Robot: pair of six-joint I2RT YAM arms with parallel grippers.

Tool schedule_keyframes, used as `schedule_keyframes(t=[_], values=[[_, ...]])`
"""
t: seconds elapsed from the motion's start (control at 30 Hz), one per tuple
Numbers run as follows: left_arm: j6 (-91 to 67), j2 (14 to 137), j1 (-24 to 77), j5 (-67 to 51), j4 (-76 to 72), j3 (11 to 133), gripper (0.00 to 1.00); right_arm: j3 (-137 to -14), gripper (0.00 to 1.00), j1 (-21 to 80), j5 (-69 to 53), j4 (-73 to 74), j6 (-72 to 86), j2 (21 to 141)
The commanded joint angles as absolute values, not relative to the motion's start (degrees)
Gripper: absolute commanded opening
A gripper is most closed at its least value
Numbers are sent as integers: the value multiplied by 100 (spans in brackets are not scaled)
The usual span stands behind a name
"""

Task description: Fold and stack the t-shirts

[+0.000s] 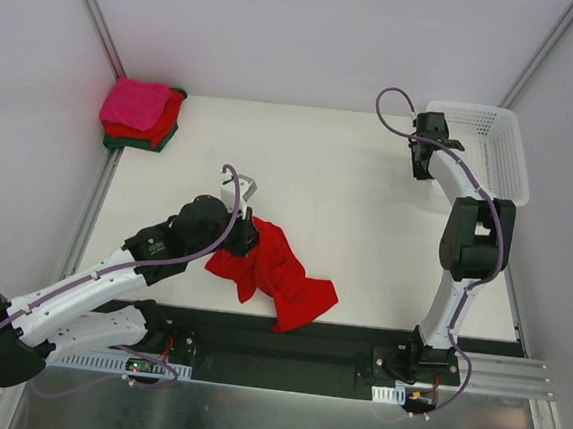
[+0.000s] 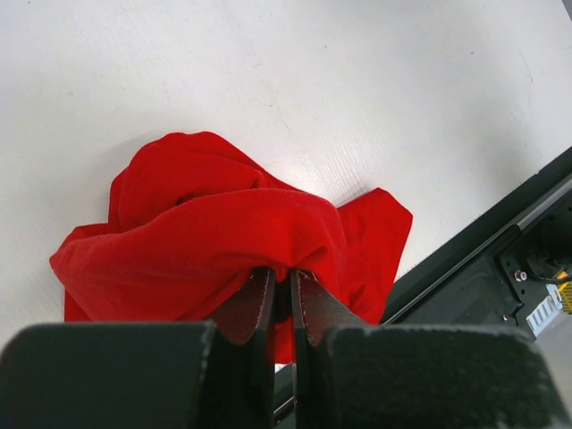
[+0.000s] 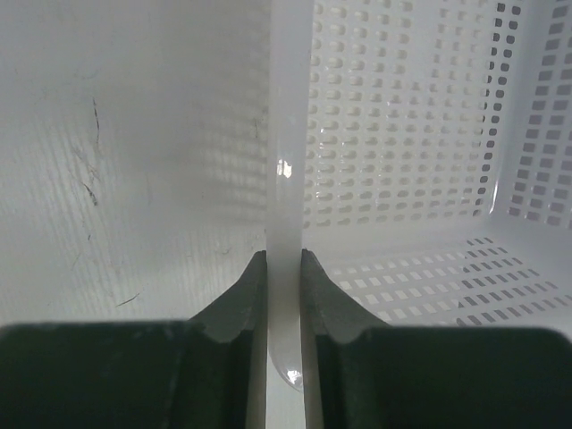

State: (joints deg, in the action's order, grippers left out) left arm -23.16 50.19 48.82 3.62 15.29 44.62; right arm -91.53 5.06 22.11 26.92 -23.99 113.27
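A crumpled bright red t-shirt lies on the white table near the front edge, between the two arms. My left gripper is shut on a pinch of its cloth at the upper left of the heap. In the left wrist view the red t-shirt bunches over the left gripper. Folded t-shirts sit stacked at the far left corner: hot pink on top, red under it, dark green at the bottom. My right gripper is shut on the rim of the white basket; in the right wrist view the rim runs between the jaws of the right gripper.
The white lattice basket stands at the far right corner, and no shirt shows in it. Grey walls close in the back and sides. A black rail with the arm bases runs along the near edge.
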Motion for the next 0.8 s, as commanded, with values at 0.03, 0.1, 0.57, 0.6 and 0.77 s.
schedule_keyframes(t=[0.03, 0.1, 0.57, 0.6, 0.77], values=[[-2197, 5045, 4904, 343, 1564, 4737, 0, -9430, 1, 518, 2223, 3076, -2891, 11733], [-2171, 5071, 4869, 316, 1582, 4755, 0, -9448, 1, 510, 2381, 3059, -2988, 11812], [-2100, 5221, 4764, 229, 1626, 4816, 0, -9615, 52, 325, 2892, 3111, -2787, 11848], [-2109, 5212, 4764, 220, 1635, 4808, 0, -9598, 65, 316, 2900, 3120, -2751, 11813], [-2144, 5203, 4755, 202, 1626, 4799, 0, -9545, 86, 308, 2997, 3103, -2646, 11602]])
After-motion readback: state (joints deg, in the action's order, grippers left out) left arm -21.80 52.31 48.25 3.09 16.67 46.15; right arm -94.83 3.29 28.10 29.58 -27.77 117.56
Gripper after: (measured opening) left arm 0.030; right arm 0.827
